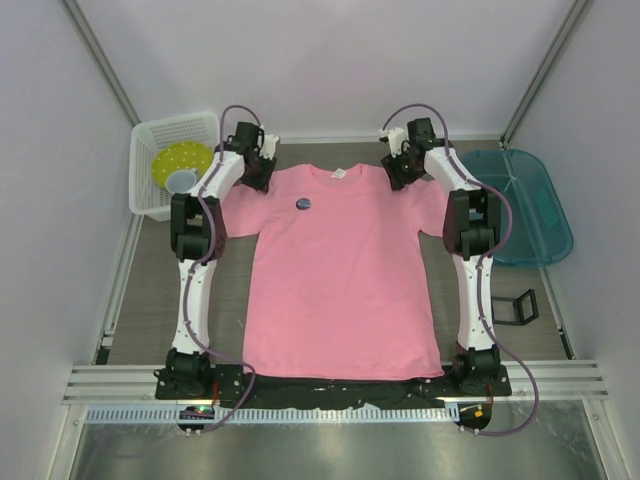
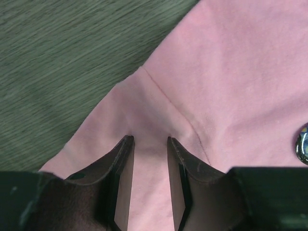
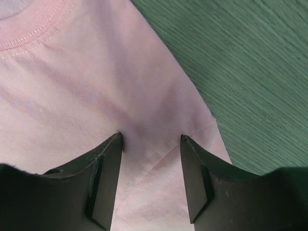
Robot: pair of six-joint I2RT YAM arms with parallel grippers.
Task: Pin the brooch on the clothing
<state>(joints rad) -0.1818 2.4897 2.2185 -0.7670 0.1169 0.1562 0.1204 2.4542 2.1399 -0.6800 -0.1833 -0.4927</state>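
The clothing (image 1: 340, 290), a pink T-shirt, lies flat on the table with its collar at the far side. The brooch (image 1: 304, 204), a tiny dark round badge, sits on the upper chest; its edge also shows in the left wrist view (image 2: 303, 143). My left gripper (image 1: 262, 168) is at the shirt's left shoulder seam. Its jaws (image 2: 149, 140) are open, with the tips down on the flat fabric (image 2: 231, 72). My right gripper (image 1: 398, 168) is at the right shoulder near the collar. It (image 3: 150, 137) is open too, wider, with the tips pressing slightly puckered fabric (image 3: 72, 86).
A white basket (image 1: 150, 140) holding a yellow bowl (image 1: 180, 162) stands at the back left. A teal tray (image 1: 530, 215) lies at the right, and a small black frame (image 1: 515, 308) sits in front of it. A dark strip (image 1: 340, 392) runs under the shirt hem.
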